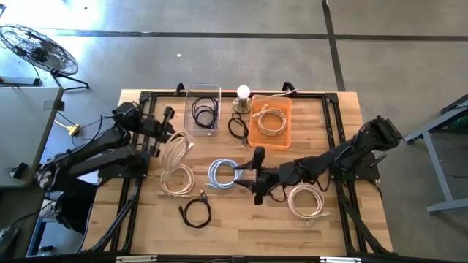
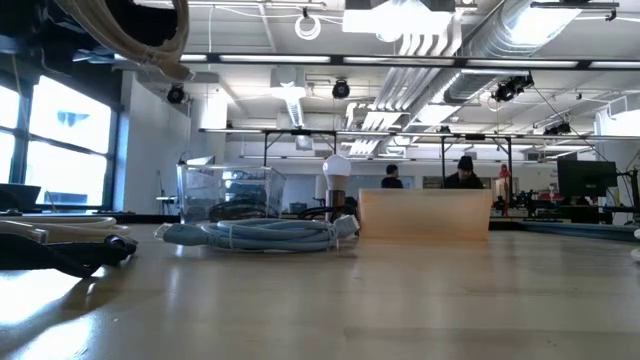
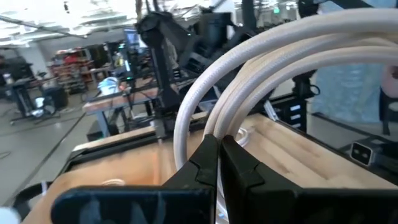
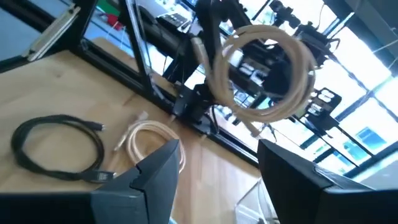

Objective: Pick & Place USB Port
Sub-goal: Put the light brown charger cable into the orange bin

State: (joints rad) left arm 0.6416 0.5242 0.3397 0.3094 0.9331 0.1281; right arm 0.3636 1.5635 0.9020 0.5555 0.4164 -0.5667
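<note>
The wooden table [image 1: 344,124] holds 1 orange bin [image 1: 281,124] and 1 clear bin [image 1: 203,91]. The left gripper [image 1: 173,139] pinches a white cable coil [image 1: 175,152], lifted above the table. The right gripper [image 1: 256,177] gapes near the blue cable [image 1: 221,174].

Bright, even daylight and ceiling light — soft shadows throughout.
Glare is seen on the floor [image 1: 110,66] near the fan [image 1: 38,49]; the white cable [image 3: 298,50] is blurred — window light is blown out.

No text, label, brand, number or sign can be read in any view.
</note>
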